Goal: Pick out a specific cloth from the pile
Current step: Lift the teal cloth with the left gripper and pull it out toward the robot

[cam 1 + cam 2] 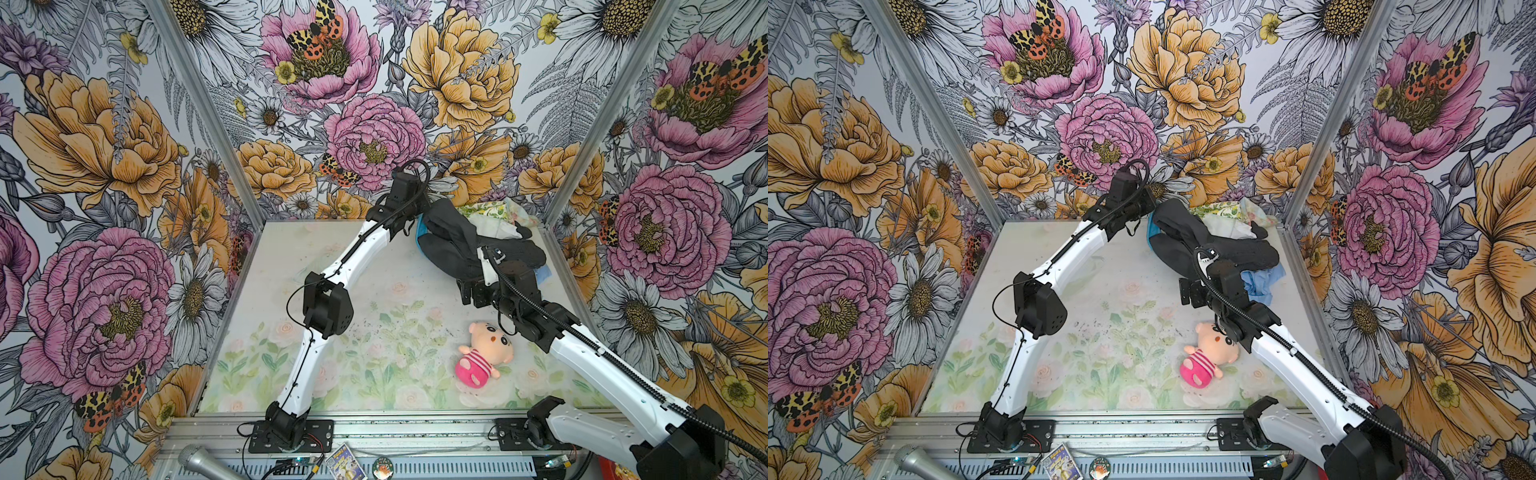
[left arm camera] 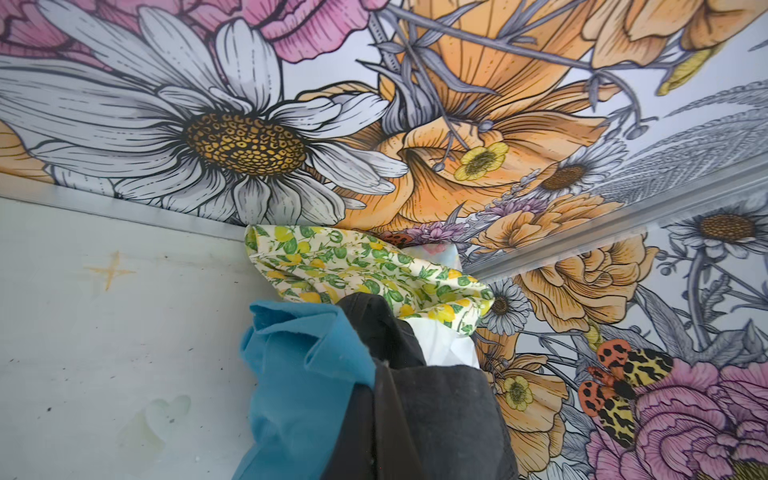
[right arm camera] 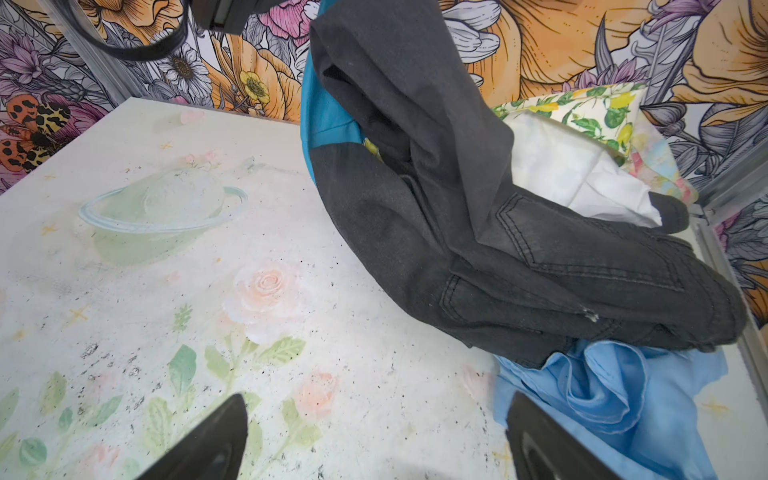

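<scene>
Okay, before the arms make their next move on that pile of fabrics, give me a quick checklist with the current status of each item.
1. Grip: left end effector shut on the plain teal-blue thin cloth: ok.
2. Teal cloth separated from the large black denim garment: not ok; the garment seems to hang from the same grip.
3. Spare arm: right end effector open and empty: ok.
4. Right end effector clear of the crumpled pale sky-blue cloth: cannot tell; one finger overlaps it in the wrist view.
5. Other fabrics: yellow-green lemon-print cloth and white cloth untouched: ok.
6. Bystander: pink striped plush toy lies apart, near the front: ok.
</scene>
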